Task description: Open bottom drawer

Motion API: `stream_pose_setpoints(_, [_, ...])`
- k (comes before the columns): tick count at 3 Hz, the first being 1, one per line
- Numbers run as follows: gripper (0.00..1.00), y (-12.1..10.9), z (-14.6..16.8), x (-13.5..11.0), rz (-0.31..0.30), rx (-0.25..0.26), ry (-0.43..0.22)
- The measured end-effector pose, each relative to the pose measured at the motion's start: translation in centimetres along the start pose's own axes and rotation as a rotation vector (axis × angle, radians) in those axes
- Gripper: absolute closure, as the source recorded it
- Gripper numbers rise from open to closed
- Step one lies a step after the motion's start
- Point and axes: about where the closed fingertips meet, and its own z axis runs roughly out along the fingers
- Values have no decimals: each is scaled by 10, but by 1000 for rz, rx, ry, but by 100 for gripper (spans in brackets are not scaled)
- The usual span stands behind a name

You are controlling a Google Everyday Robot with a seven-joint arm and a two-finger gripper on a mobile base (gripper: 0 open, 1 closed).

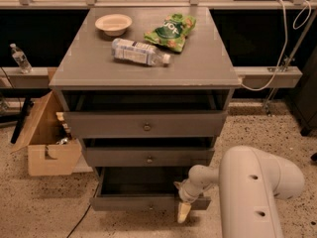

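The grey cabinet has three drawers, all pulled out some way. The bottom drawer [129, 202] is the lowest, with the slimmest front panel, and stands out furthest, its dark inside showing. Its centre knob is hard to make out. My gripper [183, 208] hangs at the right end of that drawer's front panel, pointing down, with one pale fingertip [184, 212] below the panel's edge. The white arm [257, 192] reaches in from the lower right. The middle drawer [148, 157] and the top drawer [146, 125] sit above it.
On the cabinet top [89, 63] lie a white bowl [113, 23], a plastic water bottle [138, 52] and a green snack bag [171, 30]. An open cardboard box [47, 143] stands on the floor at the left. A small bottle [19, 58] stands on the left ledge.
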Motion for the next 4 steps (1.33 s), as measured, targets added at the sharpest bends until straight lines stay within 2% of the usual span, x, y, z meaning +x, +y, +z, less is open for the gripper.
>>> stream_pose_setpoints(1, [0, 11, 13, 6, 19, -47, 8])
stream_pose_setpoints(2, [19, 24, 15, 9, 34, -69, 25])
stream_pose_setpoints(4, [65, 55, 4, 10, 60, -77, 53])
